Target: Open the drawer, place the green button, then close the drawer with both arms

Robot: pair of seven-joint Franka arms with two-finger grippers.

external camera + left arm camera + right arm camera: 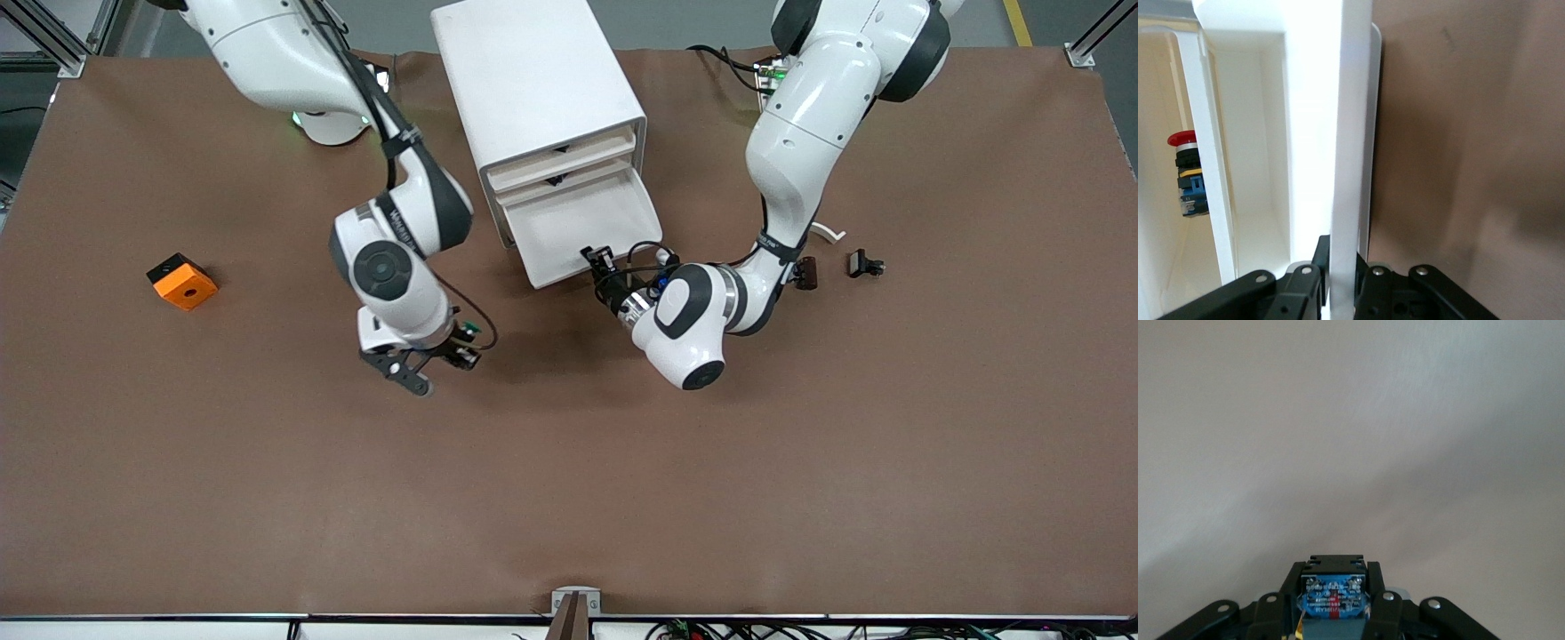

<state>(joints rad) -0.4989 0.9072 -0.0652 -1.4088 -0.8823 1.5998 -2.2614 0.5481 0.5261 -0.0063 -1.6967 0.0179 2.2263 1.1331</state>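
The white cabinet (533,71) stands at the table's back middle. Its lowest drawer (578,227) is pulled out, and its inside looks bare in the front view. My left gripper (594,258) is shut on the drawer's front wall (1343,200), one finger (1321,250) inside and one outside. My right gripper (449,351) hangs over the bare table toward the right arm's end, shut on the button (466,336). In the right wrist view the button's bluish base (1333,601) sits between the fingers (1375,583). The green cap shows only in the front view.
An orange cube (182,281) with a hole lies toward the right arm's end. Small black parts (862,263) and a white arc (831,233) lie beside the left arm. A red-capped switch (1186,175) shows inside the cabinet in the left wrist view.
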